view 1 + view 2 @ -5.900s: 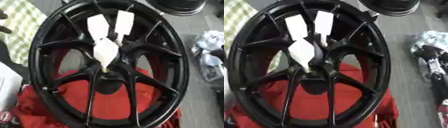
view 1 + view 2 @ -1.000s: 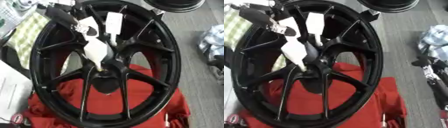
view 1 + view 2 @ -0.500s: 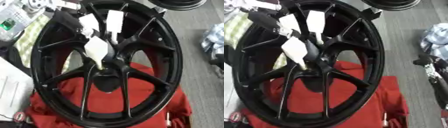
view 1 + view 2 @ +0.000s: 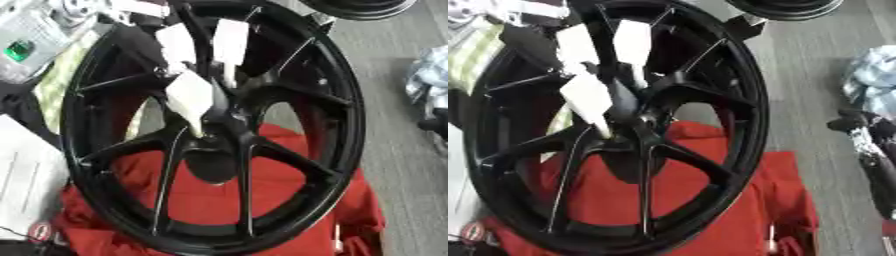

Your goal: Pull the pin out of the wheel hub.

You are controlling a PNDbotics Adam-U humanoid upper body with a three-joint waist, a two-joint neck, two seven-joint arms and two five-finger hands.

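Left eye view is showing the black wheel [image 4: 219,125] lying on a red cloth [image 4: 289,200]. The left hand [image 4: 188,95] is reaching to the wheel hub [image 4: 219,127], dark fingers [image 4: 232,40] at a white-headed pin. I can make out the pin.

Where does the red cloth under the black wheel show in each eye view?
Left eye view: the red cloth fills the lower middle, seen through the spokes and past the rim's lower right.
Right eye view: the red cloth sits lower centre to right.
Shared landmark: the wheel hub.

Wheel hub [image 4: 214,135] centre in view, white-headed pins standing in it
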